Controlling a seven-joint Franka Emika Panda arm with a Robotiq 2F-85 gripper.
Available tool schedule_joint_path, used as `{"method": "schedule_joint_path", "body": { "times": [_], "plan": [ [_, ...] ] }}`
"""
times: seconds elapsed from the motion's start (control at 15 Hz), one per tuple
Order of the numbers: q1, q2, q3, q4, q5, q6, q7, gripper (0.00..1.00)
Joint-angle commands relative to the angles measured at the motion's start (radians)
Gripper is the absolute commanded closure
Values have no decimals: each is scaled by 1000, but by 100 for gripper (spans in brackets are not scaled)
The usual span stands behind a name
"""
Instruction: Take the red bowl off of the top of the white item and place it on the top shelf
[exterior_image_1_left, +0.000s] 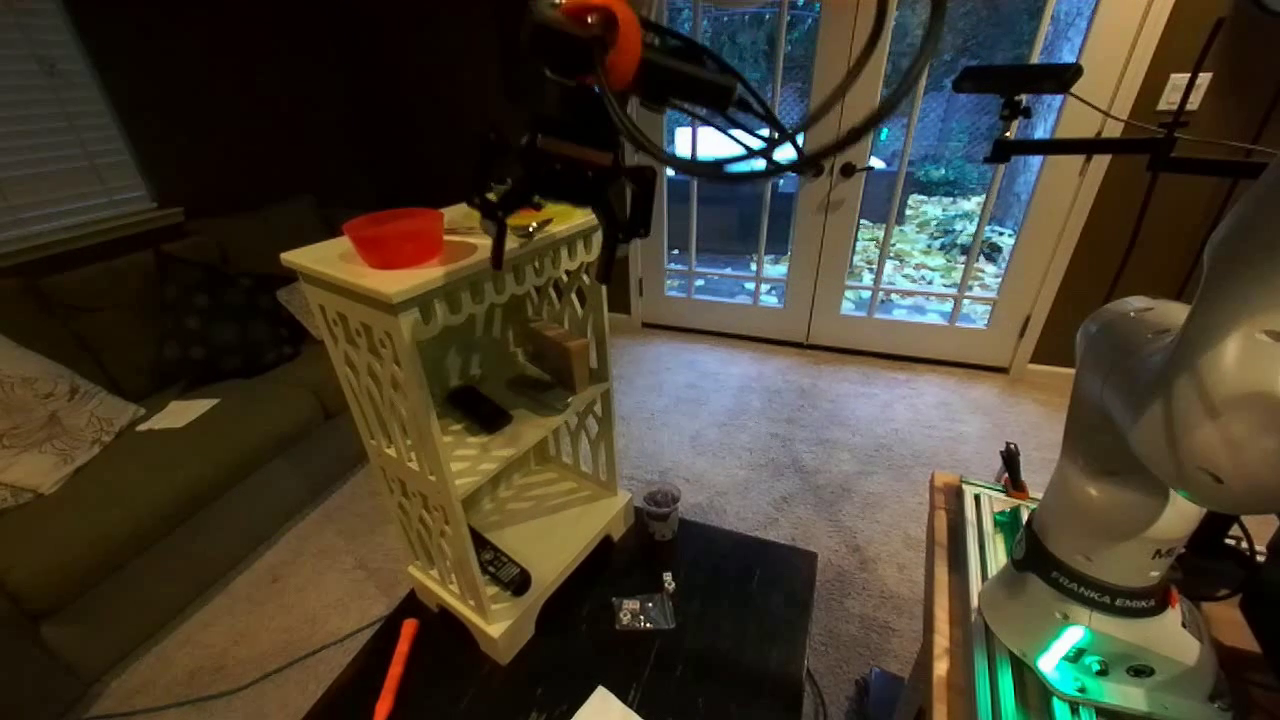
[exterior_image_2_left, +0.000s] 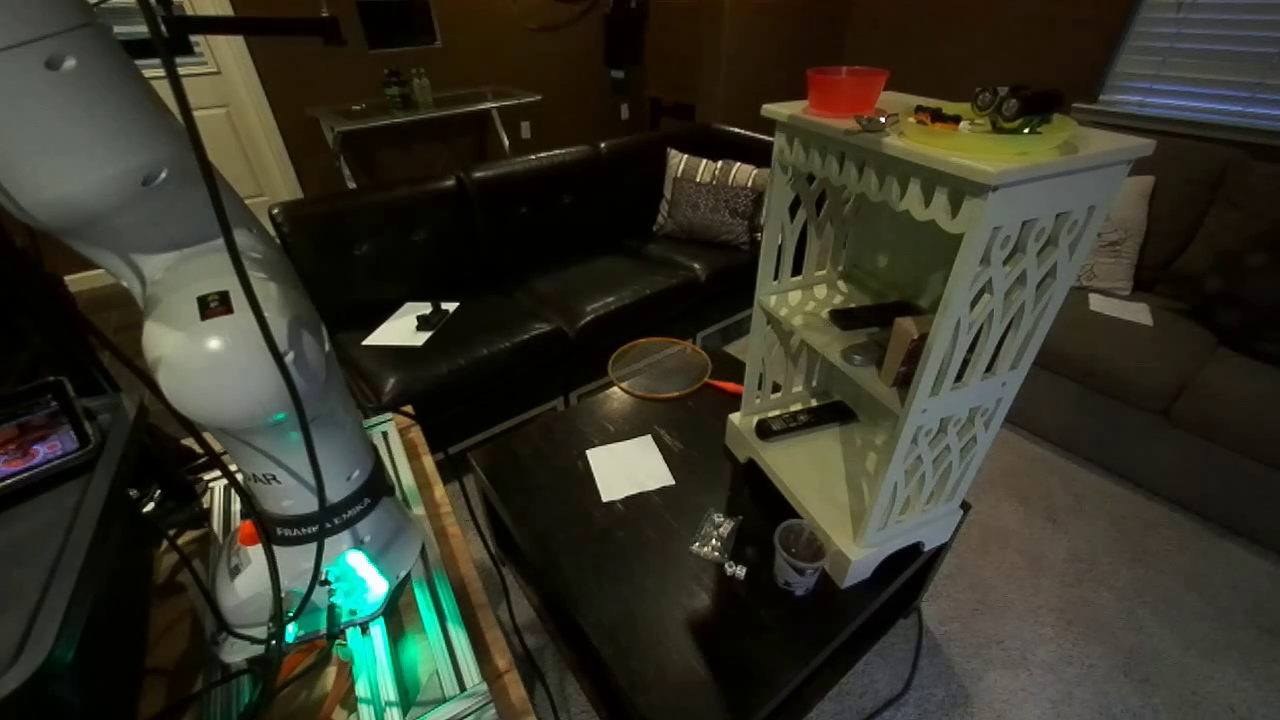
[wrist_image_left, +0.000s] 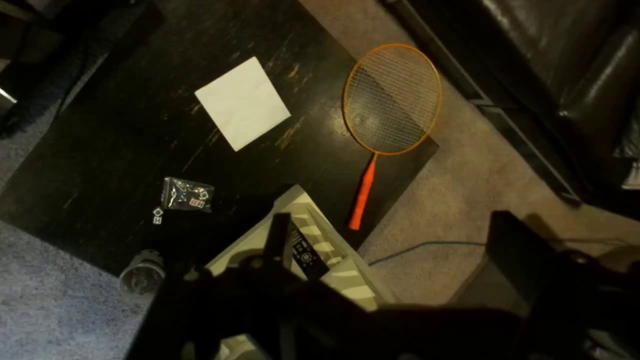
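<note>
At the left of an exterior view you had the sofa (exterior_image_1_left: 200, 460) with a patterned pillow (exterior_image_1_left: 50, 420). Next along, the red bowl (exterior_image_1_left: 392, 242) sat upright on top of the white unit (exterior_image_1_left: 432, 400), toward its left end; the orange-red racket handle (exterior_image_1_left: 397, 670) lay on the dark table (exterior_image_1_left: 740, 600) below. Inside the unit, the top shelf (exterior_image_1_left: 490, 452) carried a black device (exterior_image_1_left: 480, 408) and, farther right, a brown box (exterior_image_1_left: 560, 352); a remote (exterior_image_1_left: 502, 565) lay on the lower tier (exterior_image_1_left: 552, 515). Your gripper (exterior_image_1_left: 552, 266) hung to the right of the bowl and apart from it, with its fingers (wrist_image_left: 510, 245) spread wide, as your wrist view also showed; you could not tell how far in front of the unit it was. Partly behind it you saw a yellow-green plate (exterior_image_1_left: 568, 213) on the unit's top. Farther right, a bag of small pieces (exterior_image_1_left: 645, 612) lay on the table, a cup (exterior_image_1_left: 661, 512) stood just beside the unit's foot, and your robot's base (exterior_image_1_left: 1130, 635), lit green, stood at the edge.
</note>
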Motion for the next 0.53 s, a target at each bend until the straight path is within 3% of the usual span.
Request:
{"method": "schedule_joint_path", "body": {
  "times": [0.0, 0.2, 0.27, 0.47],
  "plan": [
    [-19, 98, 5, 183, -19, -15, 203, 0],
    [-28, 118, -5, 208, -62, 64, 341, 0],
    [-13, 82, -16, 166, -33, 33, 252, 0],
    [-17, 109, -23, 187, -43, 59, 302, 0]
  ]
}}
